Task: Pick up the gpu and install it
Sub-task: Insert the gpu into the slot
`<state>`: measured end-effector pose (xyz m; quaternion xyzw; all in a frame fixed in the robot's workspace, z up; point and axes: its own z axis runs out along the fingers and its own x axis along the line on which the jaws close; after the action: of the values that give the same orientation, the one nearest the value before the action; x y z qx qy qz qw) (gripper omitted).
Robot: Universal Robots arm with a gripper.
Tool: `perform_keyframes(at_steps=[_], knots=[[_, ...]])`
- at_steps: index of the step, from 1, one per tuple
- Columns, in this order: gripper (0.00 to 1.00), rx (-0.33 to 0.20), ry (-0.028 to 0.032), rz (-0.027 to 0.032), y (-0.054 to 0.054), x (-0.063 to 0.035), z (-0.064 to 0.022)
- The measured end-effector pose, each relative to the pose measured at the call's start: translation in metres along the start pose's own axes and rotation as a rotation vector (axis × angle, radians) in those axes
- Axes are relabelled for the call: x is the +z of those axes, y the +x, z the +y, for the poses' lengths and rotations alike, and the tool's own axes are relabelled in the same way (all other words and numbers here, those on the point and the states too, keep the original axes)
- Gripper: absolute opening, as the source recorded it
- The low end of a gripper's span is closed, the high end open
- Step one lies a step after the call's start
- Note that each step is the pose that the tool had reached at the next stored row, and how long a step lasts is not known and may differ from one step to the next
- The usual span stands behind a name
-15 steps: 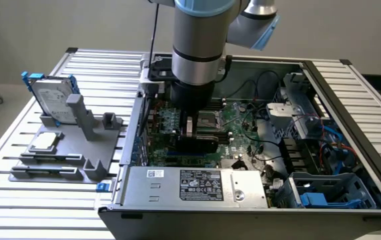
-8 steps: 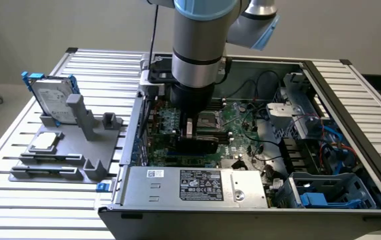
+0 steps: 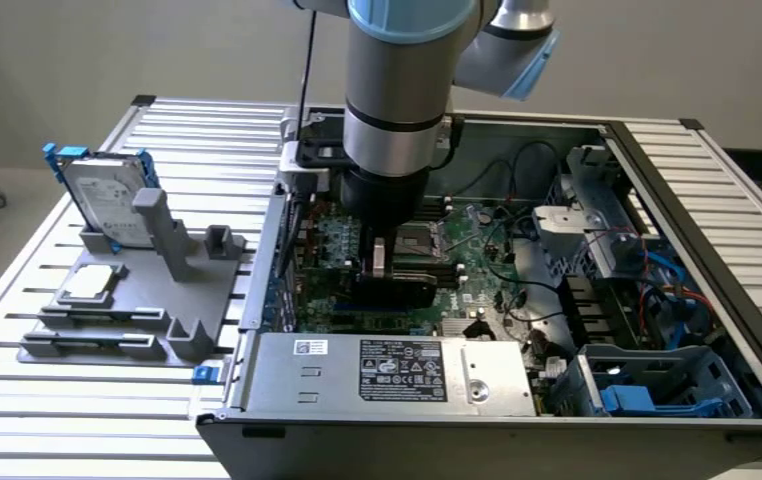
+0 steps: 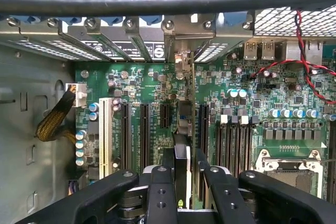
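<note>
My gripper (image 3: 380, 262) is down inside the open computer case (image 3: 648, 170), over the green motherboard (image 3: 481, 240). It is shut on the gpu (image 3: 389, 292), whose black cooler shows just below the fingers. In the wrist view the gpu (image 4: 181, 163) stands edge-on between my two black fingers (image 4: 160, 192), running away from the camera over a black expansion slot (image 4: 164, 115). Its silver end bracket (image 4: 181, 61) reaches the row of rear slot openings (image 4: 136, 40). Whether the card's lower edge is seated in the slot cannot be told.
A grey fixture (image 3: 154, 300) on the slatted table at the exterior view's left holds the silver hard drive in a blue frame (image 3: 104, 190). Inside the case are the power supply (image 3: 401, 370), a blue drive cage (image 3: 655, 385), the CPU socket (image 4: 287, 169), red-black wires (image 4: 310, 72) and a sleeved cable (image 4: 52, 121).
</note>
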<state>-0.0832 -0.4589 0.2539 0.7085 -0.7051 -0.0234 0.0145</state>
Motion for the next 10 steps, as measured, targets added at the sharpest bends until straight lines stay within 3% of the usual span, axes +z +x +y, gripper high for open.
perform_keyframes(at_steps=[4, 9, 10], knots=[[0.28, 0.000, 0.0005, -0.0018, 0.0000, 0.0004, 0.0000], [0.47, 0.000, 0.0000, -0.0001, 0.0001, -0.0034, 0.0002], [0.47, 0.000, 0.0000, -0.0001, 0.0001, -0.0053, 0.0003]])
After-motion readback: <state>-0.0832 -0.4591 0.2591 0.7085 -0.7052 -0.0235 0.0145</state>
